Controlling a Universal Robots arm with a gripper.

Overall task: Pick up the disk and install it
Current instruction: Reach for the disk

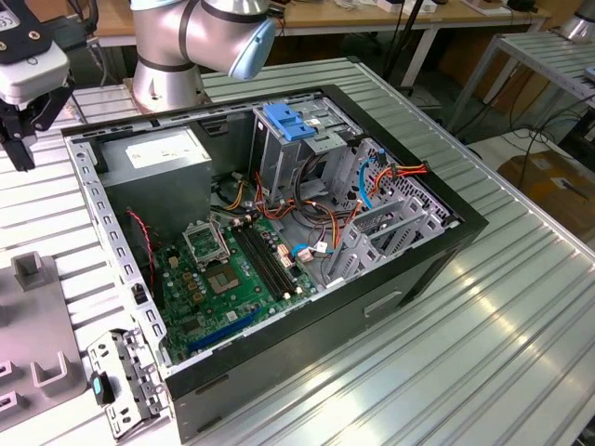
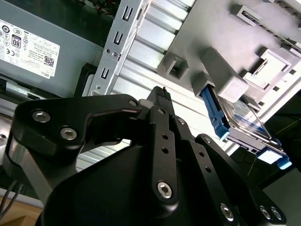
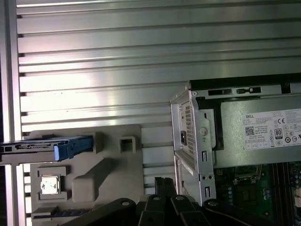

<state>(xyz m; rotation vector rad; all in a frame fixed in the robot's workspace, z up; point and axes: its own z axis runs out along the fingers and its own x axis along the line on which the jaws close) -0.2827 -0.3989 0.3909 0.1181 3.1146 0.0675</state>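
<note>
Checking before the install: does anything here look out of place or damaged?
Nothing looks damaged. One loose metal bracket lies outside the computer case, by its corner. The disk stands on edge in a grey holder, apparently deliberately.

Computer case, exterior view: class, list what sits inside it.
Grey power supply, green motherboard, metal drive cage with blue latch, coloured cables. The cage hides whatever lies beneath it.

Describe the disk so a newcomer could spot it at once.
Beside the open computer case, a grey moulded holder lies on the slatted table. The disk sits in it: a thin silver drive with blue side rails, unlike the small square chip nearby.
</note>
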